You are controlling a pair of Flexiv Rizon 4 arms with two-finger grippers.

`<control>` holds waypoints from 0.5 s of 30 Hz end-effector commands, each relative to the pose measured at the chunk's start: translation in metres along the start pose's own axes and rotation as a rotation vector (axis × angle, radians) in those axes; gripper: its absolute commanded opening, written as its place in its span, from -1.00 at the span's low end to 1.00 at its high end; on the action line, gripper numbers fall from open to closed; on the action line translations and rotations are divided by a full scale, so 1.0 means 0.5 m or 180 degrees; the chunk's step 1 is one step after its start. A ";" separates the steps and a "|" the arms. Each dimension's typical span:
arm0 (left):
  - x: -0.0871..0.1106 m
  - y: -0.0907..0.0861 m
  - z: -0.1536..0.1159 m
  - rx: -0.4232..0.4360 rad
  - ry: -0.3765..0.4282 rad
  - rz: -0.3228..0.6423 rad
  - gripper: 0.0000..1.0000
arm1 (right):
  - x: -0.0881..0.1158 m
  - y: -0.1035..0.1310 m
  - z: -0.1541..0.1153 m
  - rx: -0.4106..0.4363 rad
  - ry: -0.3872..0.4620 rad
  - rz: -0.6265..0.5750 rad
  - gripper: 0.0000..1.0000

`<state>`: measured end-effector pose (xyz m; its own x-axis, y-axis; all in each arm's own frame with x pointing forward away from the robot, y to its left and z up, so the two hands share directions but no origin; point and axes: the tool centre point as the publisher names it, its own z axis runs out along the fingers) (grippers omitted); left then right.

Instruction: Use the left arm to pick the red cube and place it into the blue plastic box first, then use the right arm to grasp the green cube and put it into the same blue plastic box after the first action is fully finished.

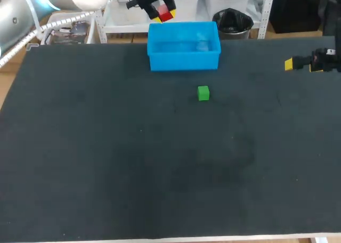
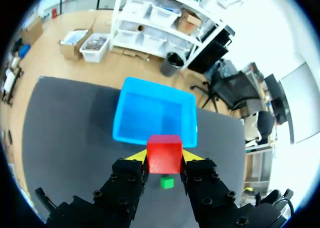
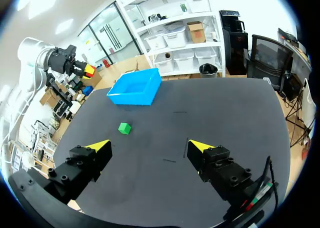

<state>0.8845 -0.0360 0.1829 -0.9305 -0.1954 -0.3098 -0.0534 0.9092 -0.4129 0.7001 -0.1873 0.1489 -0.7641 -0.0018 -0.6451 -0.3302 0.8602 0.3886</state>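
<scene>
Risk, head view: left gripper (image 1: 162, 14), clamped on the red cube (image 1: 165, 13), hangs about over the rim of the box (image 1: 184, 62), not its middle; released now, the cube could strike the wall and bounce out. Left wrist: box ahead of the fingers (image 2: 134, 157), green cube (image 2: 167, 182) beneath them. Right wrist: right gripper (image 3: 152, 147), fingers wide apart, green cube ahead, box beyond, left arm (image 3: 35, 63) by it.

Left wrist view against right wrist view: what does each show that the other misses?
Left wrist only: close up, the left gripper clamping both sides of the red cube. Right wrist only: the right gripper, open and empty. Both: the box, the green cube on the table, and the red cube held up.
</scene>
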 end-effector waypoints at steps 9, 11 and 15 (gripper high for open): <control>-0.065 -0.008 0.095 0.0124 0.0184 -0.0131 -1.00 | 0.000 0.004 -0.001 0.0030 0.0002 0.0006 1.00; -0.073 -0.008 0.114 0.0108 0.0227 -0.0160 -1.00 | 0.000 0.004 -0.001 0.0030 0.0002 0.0006 1.00; -0.083 -0.004 0.131 0.0085 0.0262 -0.0190 -1.00 | 0.000 0.004 -0.001 0.0030 0.0002 0.0006 1.00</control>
<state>0.9213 -0.0473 0.1452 -0.9322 -0.2419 -0.2692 -0.0960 0.8824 -0.4605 0.7001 -0.1873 0.1489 -0.7641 -0.0018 -0.6451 -0.3302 0.8602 0.3886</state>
